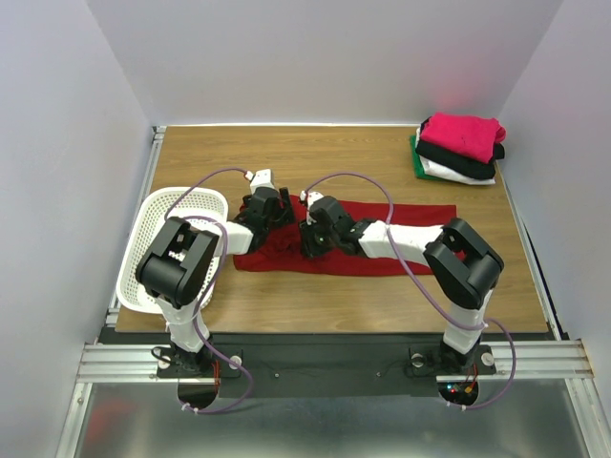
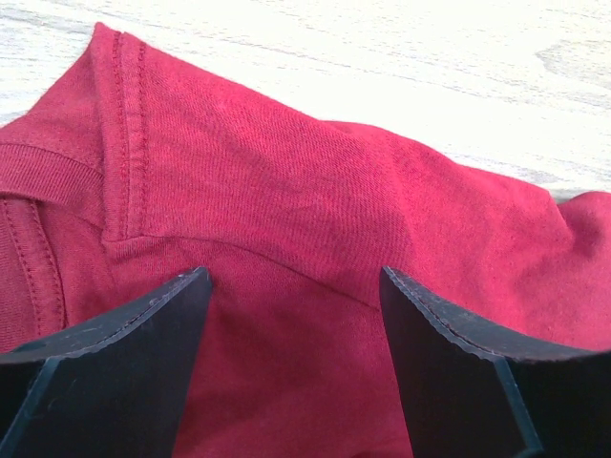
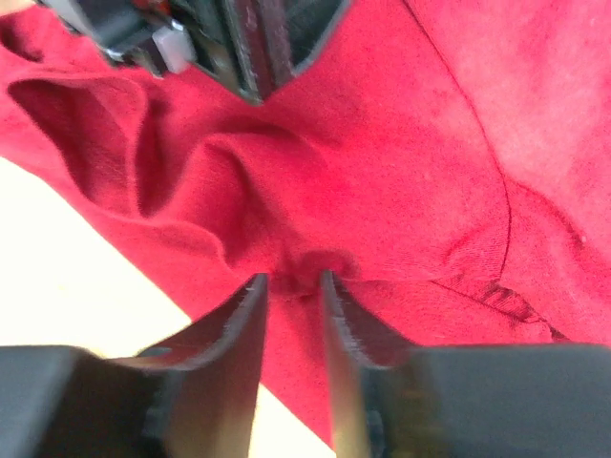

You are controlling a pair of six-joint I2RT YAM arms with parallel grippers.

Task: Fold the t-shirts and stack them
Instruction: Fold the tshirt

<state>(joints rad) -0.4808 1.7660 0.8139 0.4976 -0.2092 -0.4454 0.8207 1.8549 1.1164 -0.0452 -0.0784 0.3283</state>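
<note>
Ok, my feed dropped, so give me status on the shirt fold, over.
Left gripper open, over dark red t-shirt. Right gripper partly open over it. Folded stack far right, white basket left; neither between the grippers.

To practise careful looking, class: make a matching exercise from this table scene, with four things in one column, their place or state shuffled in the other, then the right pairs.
Column one:
1. dark red t-shirt
2. white basket
3. stack of folded t-shirts
4. left end effector

Column two:
A. far right corner of the table
B. open over the dark red t-shirt
C. spread across the middle of the table
D. left edge of the table

Pairs: 1-C; 2-D; 3-A; 4-B
</note>
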